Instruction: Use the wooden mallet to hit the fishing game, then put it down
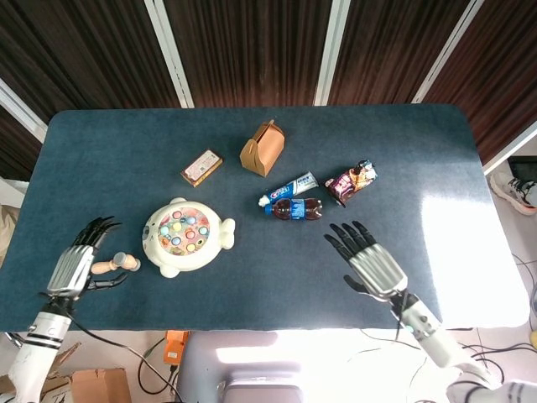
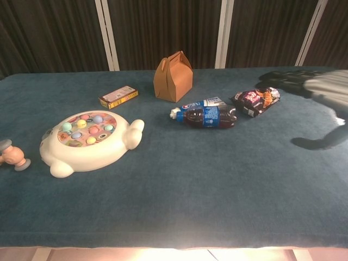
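Head view shows the left hand (image 1: 74,267) at the near left edge of the dark blue cloth-covered counter (image 1: 126,159), palm down with its fingers spread and holding nothing. Just right of that hand lies the small wooden mallet with a grey-capped head (image 1: 115,264), its handle end under or touching the hand's fingers; I cannot tell which. In the chest view only the mallet's head (image 2: 12,154) shows, at the left border, lying on the cloth.

Right of the mallet, and well clear of the left hand's fingers, sits the cream-coloured round plastic fishing game with coloured round knobs on top (image 1: 183,238). Beyond it, further from the hand, lies a small flat orange-and-yellow box (image 1: 201,167), and right of that stands a brown paper gable box with a handle (image 1: 262,148).

Toward the middle, a blue-and-white toothpaste tube (image 1: 290,187) lies just behind a dark cola bottle with a blue label (image 1: 294,206), with a purple snack packet (image 1: 351,180) to their right.

The right hand (image 1: 369,262) hovers nearer than the bottle and to its right, fingers spread and pointing up the counter, empty, apart from every object.
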Action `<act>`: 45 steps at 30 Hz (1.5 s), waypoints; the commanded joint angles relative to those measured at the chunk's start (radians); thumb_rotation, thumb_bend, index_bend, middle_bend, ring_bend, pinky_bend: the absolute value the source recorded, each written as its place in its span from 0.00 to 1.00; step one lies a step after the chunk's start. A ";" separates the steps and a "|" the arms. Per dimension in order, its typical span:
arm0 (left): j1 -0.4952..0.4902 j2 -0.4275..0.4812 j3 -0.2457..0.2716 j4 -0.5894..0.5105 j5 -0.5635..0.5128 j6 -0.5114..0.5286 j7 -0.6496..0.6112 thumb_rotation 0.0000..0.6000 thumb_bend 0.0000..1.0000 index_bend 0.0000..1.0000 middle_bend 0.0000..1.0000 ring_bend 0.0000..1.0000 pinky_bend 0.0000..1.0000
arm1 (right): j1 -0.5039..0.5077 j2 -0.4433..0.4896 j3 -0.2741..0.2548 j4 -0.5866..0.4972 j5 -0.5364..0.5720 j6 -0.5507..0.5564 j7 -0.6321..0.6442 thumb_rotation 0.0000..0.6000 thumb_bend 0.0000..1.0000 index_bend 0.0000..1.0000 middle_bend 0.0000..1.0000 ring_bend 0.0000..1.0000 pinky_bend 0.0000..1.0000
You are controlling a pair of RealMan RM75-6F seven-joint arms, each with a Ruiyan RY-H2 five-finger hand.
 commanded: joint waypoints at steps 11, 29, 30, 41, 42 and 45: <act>0.047 -0.193 0.023 0.382 -0.061 -0.043 -0.013 1.00 0.35 0.30 0.22 0.12 0.23 | -0.256 0.117 -0.169 0.095 -0.217 0.329 0.208 1.00 0.24 0.00 0.00 0.00 0.00; 0.006 -0.312 0.004 0.473 -0.063 -0.123 0.088 1.00 0.39 0.39 0.31 0.18 0.23 | -0.288 0.141 -0.146 0.096 -0.169 0.265 0.224 1.00 0.24 0.00 0.00 0.00 0.00; 0.005 -0.315 0.002 0.473 -0.069 -0.128 0.098 1.00 0.39 0.39 0.32 0.18 0.23 | -0.288 0.142 -0.145 0.094 -0.165 0.259 0.222 1.00 0.24 0.00 0.00 0.00 0.00; -0.006 -0.346 -0.025 0.480 -0.095 -0.142 0.147 1.00 0.39 0.42 0.34 0.21 0.23 | -0.292 0.165 -0.139 0.062 -0.156 0.217 0.210 1.00 0.24 0.00 0.00 0.00 0.00; -0.008 -0.349 -0.028 0.479 -0.099 -0.143 0.152 1.00 0.39 0.42 0.34 0.21 0.23 | -0.293 0.167 -0.139 0.060 -0.155 0.215 0.209 1.00 0.24 0.00 0.00 0.00 0.00; -0.013 -0.356 -0.036 0.477 -0.105 -0.147 0.161 1.00 0.39 0.43 0.34 0.21 0.23 | -0.297 0.172 -0.136 0.053 -0.153 0.213 0.206 1.00 0.24 0.00 0.00 0.00 0.00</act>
